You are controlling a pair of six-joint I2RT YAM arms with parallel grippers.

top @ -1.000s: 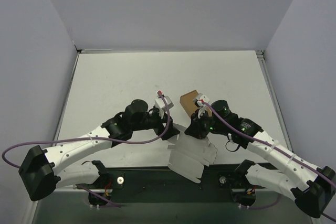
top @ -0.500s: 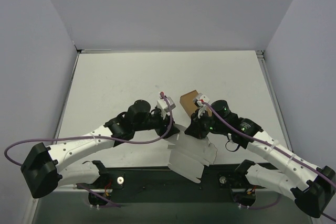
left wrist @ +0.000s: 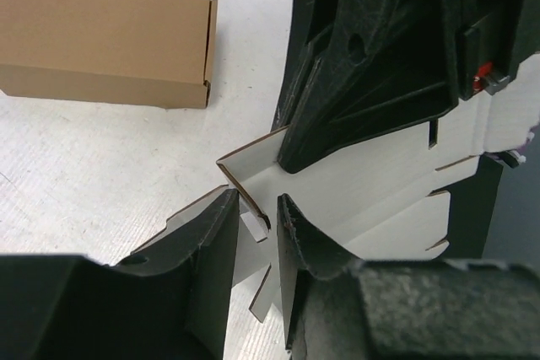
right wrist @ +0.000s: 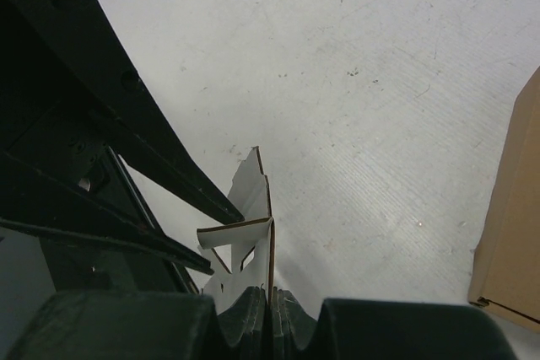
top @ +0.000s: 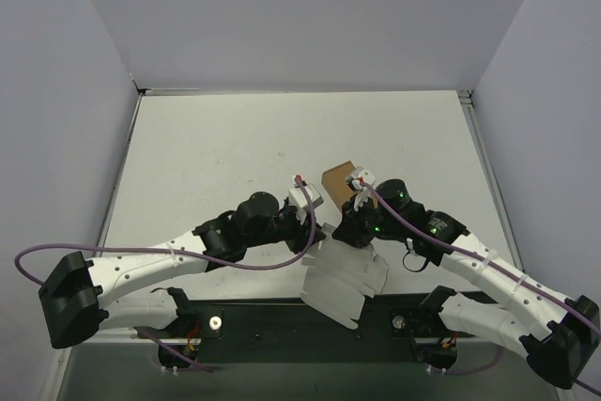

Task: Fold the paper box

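The paper box [top: 343, 279] is a white card blank, held partly raised at the table's near edge. My right gripper [top: 355, 237] is shut on one of its upright panels, and the pinch shows in the right wrist view [right wrist: 272, 292]. My left gripper [top: 315, 232] is open by a narrow gap. Its jaws straddle a folded flap corner of the blank [left wrist: 371, 183] in the left wrist view [left wrist: 256, 204]. I cannot tell whether its fingers [left wrist: 211, 242] touch the flap. The blank's folded flap [right wrist: 253, 200] stands up between both grippers.
A small closed brown cardboard box [top: 336, 181] lies just beyond the grippers, close to the right wrist. It also shows in the left wrist view [left wrist: 101, 40] and in the right wrist view [right wrist: 510, 233]. The black base rail [top: 282, 326] runs along the near table edge.
My left arm has moved right and nearer, bringing its gripper up to the blank's left flap beside the right gripper. The right arm has hardly moved.
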